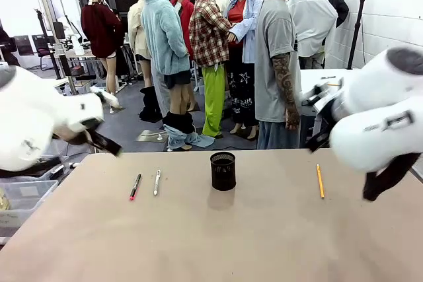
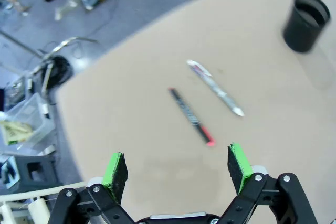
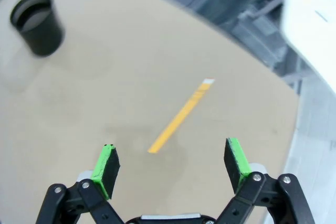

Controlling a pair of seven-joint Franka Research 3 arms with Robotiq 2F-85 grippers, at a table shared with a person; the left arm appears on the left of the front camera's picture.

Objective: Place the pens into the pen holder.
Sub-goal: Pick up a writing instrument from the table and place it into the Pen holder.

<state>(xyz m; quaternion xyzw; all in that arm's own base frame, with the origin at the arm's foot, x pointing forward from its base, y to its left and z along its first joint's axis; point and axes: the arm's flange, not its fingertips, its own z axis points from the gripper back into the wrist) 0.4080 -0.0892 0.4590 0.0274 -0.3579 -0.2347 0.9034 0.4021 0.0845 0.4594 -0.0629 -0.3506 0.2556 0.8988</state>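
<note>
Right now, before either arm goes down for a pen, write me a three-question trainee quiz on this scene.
1. True or false: the orange pencil stands inside the mesh pen holder.
2. Fill in: in the front view, the white-silver pen lies between the pink-tipped black pen and the ____.
3. The left pincer is: A) shut on a pen, B) open and holding nothing, C) down inside the holder.

Key: 1 false, it lies flat on the table to the holder's right; 2 mesh pen holder; 3 B.
</note>
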